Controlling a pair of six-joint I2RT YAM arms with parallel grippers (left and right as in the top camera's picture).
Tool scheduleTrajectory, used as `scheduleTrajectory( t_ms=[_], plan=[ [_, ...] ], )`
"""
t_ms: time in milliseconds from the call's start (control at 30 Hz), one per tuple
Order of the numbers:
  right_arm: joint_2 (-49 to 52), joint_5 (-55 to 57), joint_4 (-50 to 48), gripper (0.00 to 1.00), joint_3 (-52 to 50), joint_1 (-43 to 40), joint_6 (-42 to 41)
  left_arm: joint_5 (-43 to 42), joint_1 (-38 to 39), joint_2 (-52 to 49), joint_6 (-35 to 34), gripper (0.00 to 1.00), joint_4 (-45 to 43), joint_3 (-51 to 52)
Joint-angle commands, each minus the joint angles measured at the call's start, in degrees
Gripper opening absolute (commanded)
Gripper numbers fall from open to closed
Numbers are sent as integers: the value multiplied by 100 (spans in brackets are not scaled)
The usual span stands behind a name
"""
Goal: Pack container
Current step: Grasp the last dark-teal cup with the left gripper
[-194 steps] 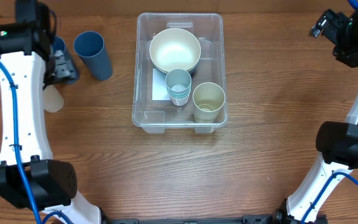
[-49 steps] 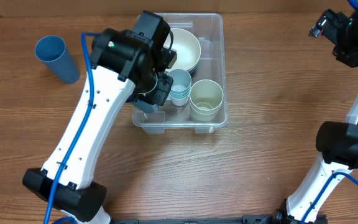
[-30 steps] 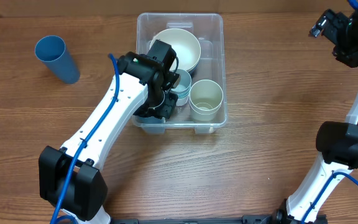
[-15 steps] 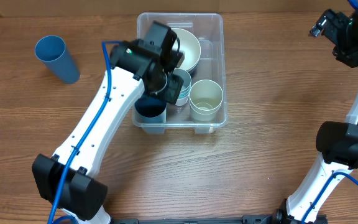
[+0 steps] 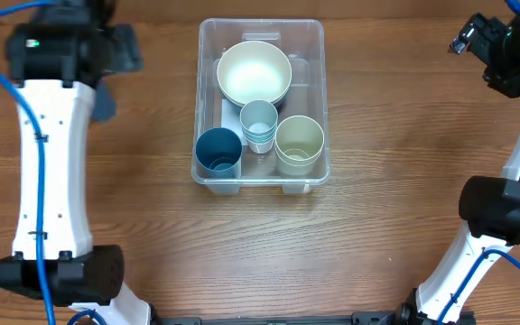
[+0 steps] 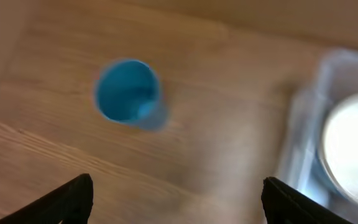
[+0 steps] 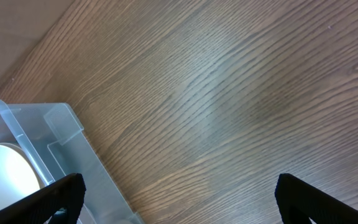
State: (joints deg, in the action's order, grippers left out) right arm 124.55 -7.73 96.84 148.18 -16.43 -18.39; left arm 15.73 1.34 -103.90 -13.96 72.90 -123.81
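Dark cup [image 5: 218, 151] now sat in container [image 5: 310, 36], near-left; left gripper [image 6: 178, 196], spread and empty, swung back over blue cup [image 6: 128, 93], last one; right gripper [image 7: 179, 193] spread too

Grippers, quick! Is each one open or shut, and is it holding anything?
Left gripper: jaws open, holding nothing.
Right gripper: jaws open, holding nothing.

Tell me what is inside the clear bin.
Inside the bin: a cream bowl, a dark blue cup, a stack of pale blue cups and two nested cream cups. A white label shows on the floor, partly covered. Anything under the bowl is hidden.
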Motion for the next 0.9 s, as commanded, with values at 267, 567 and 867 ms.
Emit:
scheduleTrajectory(
  t_ms=[267, 567, 867],
  plan=[
    [-131, -28, -28, 100, 136, -15, -33, 544, -382, -658, 496, 89, -2459, 1172],
    [-131, -28, -28, 100, 136, -15, -33, 323, -629, -1974, 452, 70, -2441, 1172],
    [-131, -28, -28, 100, 136, -15, -33, -72, -538, -1829, 125, 4, -1873, 1060]
  ],
)
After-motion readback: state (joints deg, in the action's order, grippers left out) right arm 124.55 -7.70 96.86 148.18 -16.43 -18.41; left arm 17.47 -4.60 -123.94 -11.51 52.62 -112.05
